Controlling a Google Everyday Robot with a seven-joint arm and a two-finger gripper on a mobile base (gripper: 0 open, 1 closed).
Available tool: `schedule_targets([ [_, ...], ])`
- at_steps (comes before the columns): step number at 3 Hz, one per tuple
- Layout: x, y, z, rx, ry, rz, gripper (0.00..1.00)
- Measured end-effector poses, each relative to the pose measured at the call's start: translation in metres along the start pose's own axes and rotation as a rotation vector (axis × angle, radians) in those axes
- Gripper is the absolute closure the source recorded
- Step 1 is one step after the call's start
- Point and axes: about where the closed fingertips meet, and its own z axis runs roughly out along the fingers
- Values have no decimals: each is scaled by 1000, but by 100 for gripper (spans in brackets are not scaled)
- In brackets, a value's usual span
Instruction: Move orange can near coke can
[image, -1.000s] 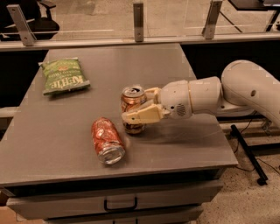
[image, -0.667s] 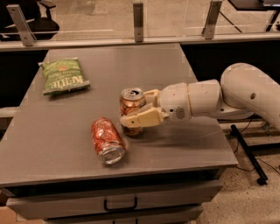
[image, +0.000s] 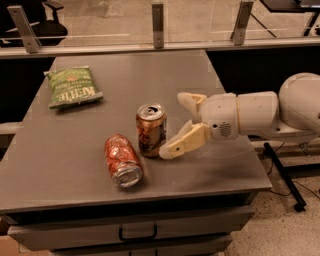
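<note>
The orange can (image: 151, 129) stands upright on the grey table (image: 125, 75), tan-orange with a silver top. The coke can (image: 122, 160), bright red with white marks, lies on its side just left of and in front of it, nearly touching. My gripper (image: 173, 125) is open just to the right of the orange can. One finger (image: 190, 100) is behind and to the right of the can, and the other finger (image: 184, 142) has its tip close to the can's lower right side. The gripper holds nothing.
A green chip bag (image: 74, 87) lies at the table's back left. A railing with metal posts (image: 158, 24) runs behind the table. The table's right edge is under my arm (image: 260, 115). A drawer with a handle (image: 137, 232) is below the front edge.
My gripper has opened, let go of the orange can and drawn back a little to the right. The orange can stays upright beside the coke can.
</note>
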Motion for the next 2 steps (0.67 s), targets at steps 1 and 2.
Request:
schedule_targets([
  [1, -23, -24, -63, 130, -17, -58, 0],
  [2, -70, -62, -137, 318, -29, -172, 0],
])
